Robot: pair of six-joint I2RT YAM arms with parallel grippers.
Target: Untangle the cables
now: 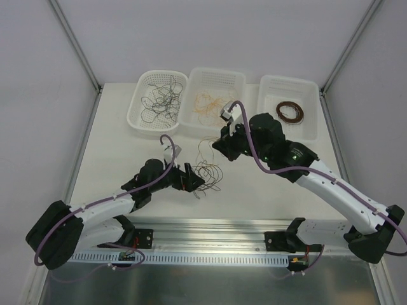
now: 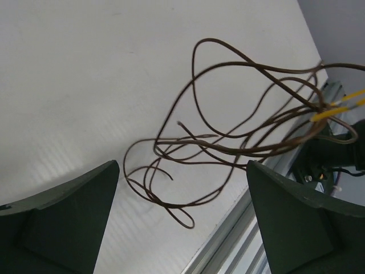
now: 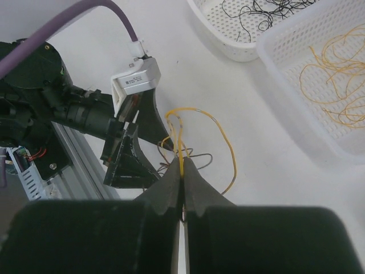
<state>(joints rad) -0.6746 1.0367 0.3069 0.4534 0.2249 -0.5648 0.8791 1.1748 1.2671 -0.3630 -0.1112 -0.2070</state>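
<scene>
Brown and yellow strands make up the cables (image 1: 207,170), which are seen from above as a small loose tangle hanging above the table (image 1: 114,146) from the right gripper, in front of three baskets. The tangle is framed by the two arms. The left gripper (image 1: 193,180) is placed just beside it on the left, and the right gripper (image 1: 220,149) is held just beyond it, toward the far right. Further behind, yellow wire is seen in the middle basket (image 1: 236,77).

From the left wrist, the fingers (image 2: 74,211) are seen spread wide, and nothing is held. The brown wires (image 2: 228,145) are hung directly ahead of the gap in long loops. Their long axis runs toward the right of this view, where a yellow wire (image 2: 342,105) is met at the loop ends.

From the right wrist, the fingertips (image 3: 197,188) are seen pressed together, and the yellow wire is pinched between them. Beyond the pinch it is bent into an arch, and a few brown loops are crossed there, close to the left gripper.

The coming move is judged to depend on one relation. The yellow wire is held on the far side, while the brown bunch hangs on the near side, nearer to the left gripper. If the brown bunch is gripped there, the two colours can probably be drawn apart along the line between the grippers.
</scene>
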